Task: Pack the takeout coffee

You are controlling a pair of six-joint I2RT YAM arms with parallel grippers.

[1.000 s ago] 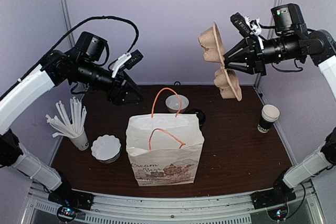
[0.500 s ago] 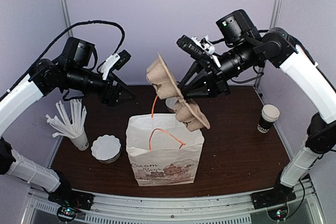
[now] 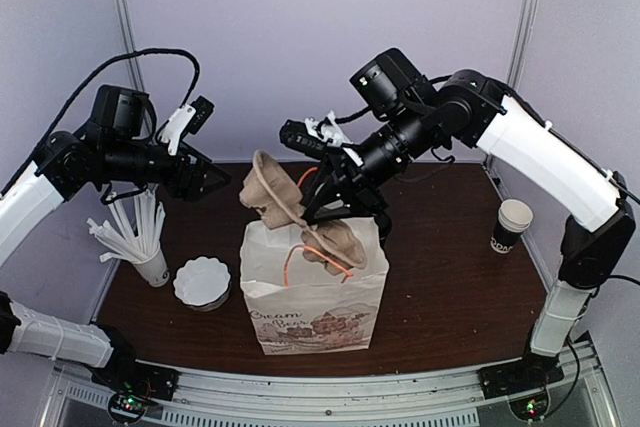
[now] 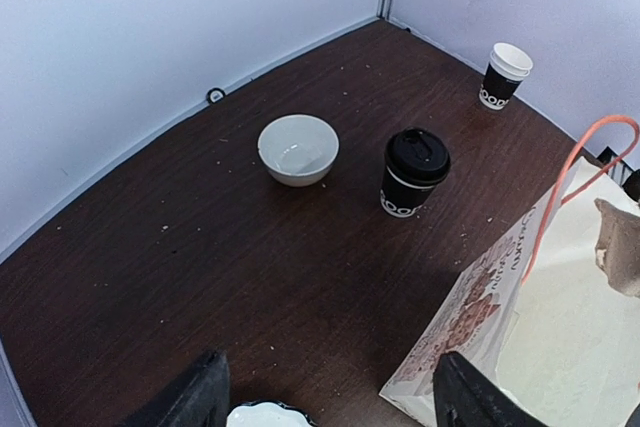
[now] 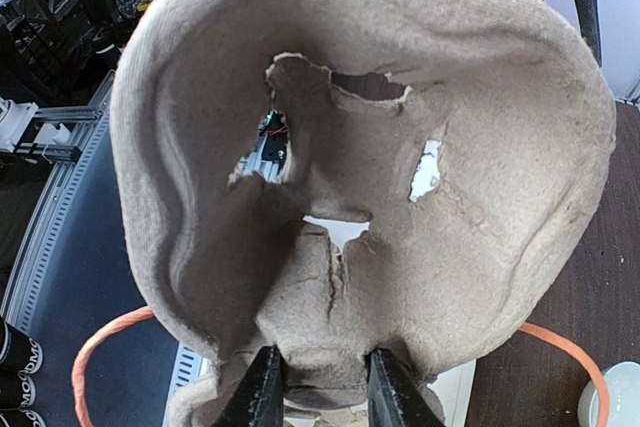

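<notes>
The takeout coffee point(image 4: 414, 172), a black lidded cup, stands on the table behind the bag in the left wrist view; in the top view it is hidden behind the bag and right arm. The white paper bag point(image 3: 315, 297) with orange handles stands upright and open, and also shows in the left wrist view point(image 4: 560, 347). My right gripper point(image 3: 322, 209) is shut on the brown pulp cup carrier point(image 3: 272, 187), holding it tilted with its lower end at the bag's mouth. The carrier point(image 5: 350, 147) fills the right wrist view, pinched by the gripper point(image 5: 320, 387). My left gripper point(image 3: 215, 179) is open and empty, held in the air left of the bag point(image 4: 330, 397).
A lidless black cup with a white rim point(image 3: 513, 225) stands at the right point(image 4: 505, 75). A white bowl point(image 4: 298, 149) sits behind the bag. A cup of white straws point(image 3: 135, 232) and a scalloped white dish point(image 3: 202, 282) stand at the left.
My right arm has swung left and down, carrying the cup carrier from the back right to the bag's mouth. My left arm has drawn back to the left.
</notes>
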